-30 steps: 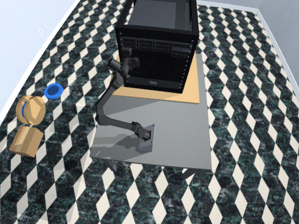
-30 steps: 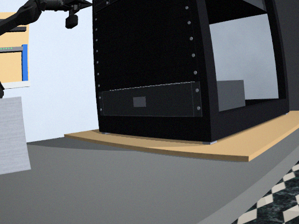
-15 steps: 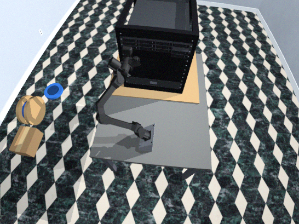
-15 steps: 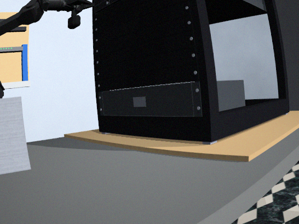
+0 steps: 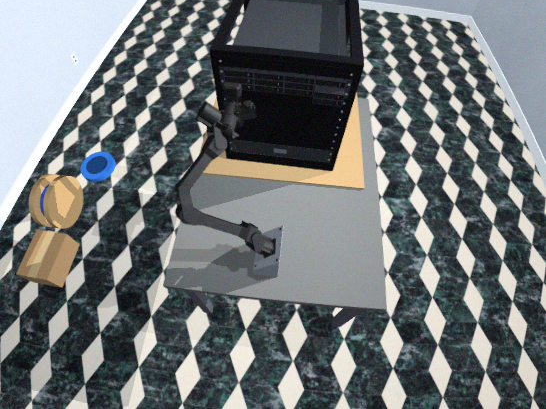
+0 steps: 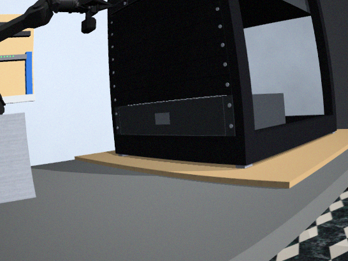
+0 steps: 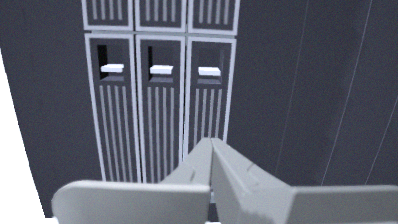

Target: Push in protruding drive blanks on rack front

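Drive blanks [image 5: 280, 85] [image 7: 161, 110] sat in the upper part of the rack's front, in a bank below its top frame. The close wrist view showed three of them side by side, each with a pale latch tab [image 7: 209, 71] in a recess near one end and ribs along the rest of its face; the ends of three more showed at the edge of that view. Whether any of them stuck out could not be told.

The rack [image 5: 287, 57] [image 6: 237, 77], a black open frame, stood upright on a tan board [image 5: 345, 178] [image 6: 268, 177], and the board lay on a grey table [image 5: 325, 251] [image 6: 143, 211]. A wide dark panel [image 5: 305, 154] [image 6: 137, 122] with a small grey rectangle on it filled the lowest part of the rack's front.

The arm [image 5: 192, 181] [image 6: 38, 13] rose from a metal plate [image 5: 267, 268] [image 6: 14, 160] on the table and reached toward the left side of the rack's front as the top view showed it. Its gripper [image 5: 243, 91] [image 6: 108, 5] [image 7: 209, 145] was fully closed, the fingertips together with nothing between them. In the wrist view the tips overlapped the lower part of the rightmost full blank; whether they touched it could not be told.
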### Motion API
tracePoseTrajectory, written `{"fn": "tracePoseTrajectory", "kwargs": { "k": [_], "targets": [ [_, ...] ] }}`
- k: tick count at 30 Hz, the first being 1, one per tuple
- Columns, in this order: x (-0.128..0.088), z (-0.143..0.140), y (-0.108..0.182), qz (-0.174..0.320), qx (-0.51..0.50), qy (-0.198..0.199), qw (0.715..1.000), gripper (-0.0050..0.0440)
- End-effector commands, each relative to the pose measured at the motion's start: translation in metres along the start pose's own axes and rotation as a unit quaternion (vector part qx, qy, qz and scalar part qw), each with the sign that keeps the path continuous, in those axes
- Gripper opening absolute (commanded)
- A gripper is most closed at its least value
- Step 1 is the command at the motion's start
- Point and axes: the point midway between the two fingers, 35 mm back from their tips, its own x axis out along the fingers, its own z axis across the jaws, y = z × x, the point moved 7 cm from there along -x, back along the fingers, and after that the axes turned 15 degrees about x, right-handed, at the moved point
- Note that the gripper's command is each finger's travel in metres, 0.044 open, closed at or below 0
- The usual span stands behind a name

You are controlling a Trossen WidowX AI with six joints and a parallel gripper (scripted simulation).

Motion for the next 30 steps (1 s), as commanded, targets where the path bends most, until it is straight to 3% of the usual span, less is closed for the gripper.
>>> {"fn": "tracePoseTrajectory", "kwargs": {
  "k": [1,30],
  "targets": [
    [0.001,0.004,0.007,0.007,-0.005,-0.006,1.0,-0.005],
    [0.014,0.004,0.008,0.007,-0.005,-0.006,1.0,-0.005]
  ]
}}
